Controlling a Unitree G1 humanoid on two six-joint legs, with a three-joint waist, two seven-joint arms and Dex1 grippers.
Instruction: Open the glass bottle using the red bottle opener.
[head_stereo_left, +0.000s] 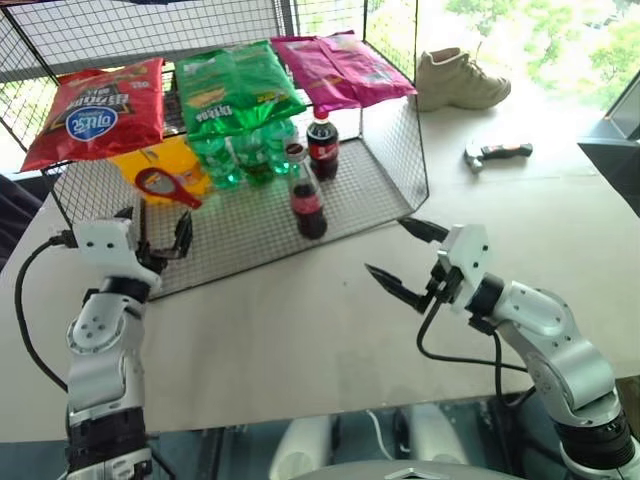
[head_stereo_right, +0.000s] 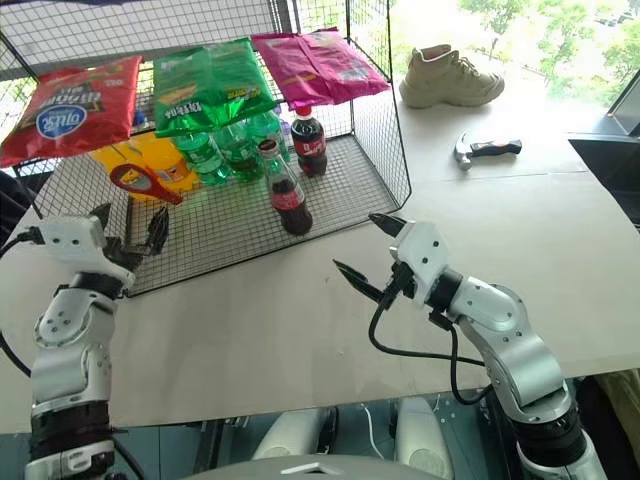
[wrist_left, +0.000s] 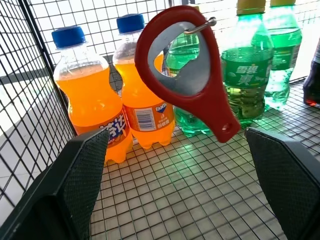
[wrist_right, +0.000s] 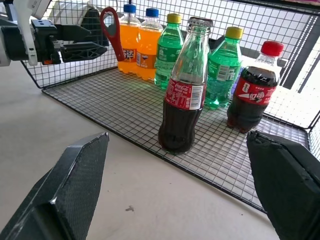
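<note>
The glass bottle stands upright on the wire rack's floor, capped, with dark cola and a red label; it also fills the middle of the right wrist view. The red bottle opener hangs by its ring from a metal hook inside the rack, handle slanting down. My left gripper is open at the rack's front edge, just below and in front of the opener, with nothing between its fingers. My right gripper is open over the table, to the right of the bottle and apart from it.
The wire rack also holds a stouter red-capped cola bottle, green soda bottles and orange soda bottles, with snack bags on top. A shoe and a black-handled tool lie at the far right.
</note>
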